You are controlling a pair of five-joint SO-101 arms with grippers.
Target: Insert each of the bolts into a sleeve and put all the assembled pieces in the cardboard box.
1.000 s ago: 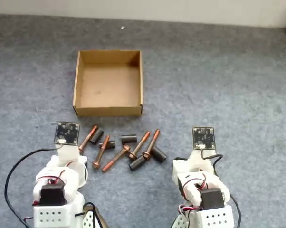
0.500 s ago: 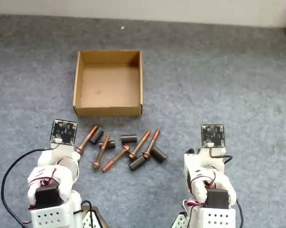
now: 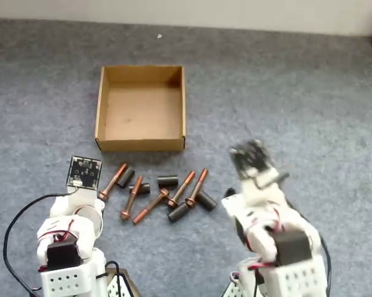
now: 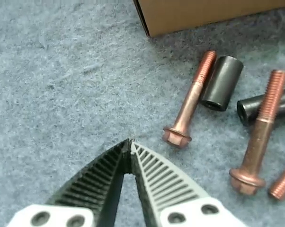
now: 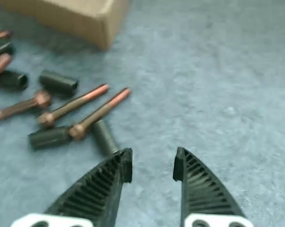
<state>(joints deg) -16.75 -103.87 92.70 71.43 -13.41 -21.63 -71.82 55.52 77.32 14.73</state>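
Several copper bolts (image 3: pixel 131 197) and black sleeves (image 3: pixel 167 181) lie loose in a cluster on the grey carpet, just in front of the open cardboard box (image 3: pixel 99 108). My left gripper (image 4: pixel 129 143) is shut on nothing, low over the carpet beside the cluster's outermost bolt (image 4: pixel 190 101) and a sleeve (image 4: pixel 221 82). My right gripper (image 5: pixel 152 163) is open above the carpet, just off the other end of the cluster. The sleeve closest to it (image 5: pixel 104 137) lies beside a bolt (image 5: pixel 100 113). No bolt sits in a sleeve.
The left arm (image 3: pixel 71 223) and right arm (image 3: pixel 263 210) stand at the near edge, either side of the cluster. Bare carpet spreads right of the box and behind it. A box corner (image 5: pixel 85 21) shows in the right wrist view.
The right arm has swung forward and left toward the cluster, its wrist blurred with motion. The left arm shifted slightly left a moment ago and now holds still.
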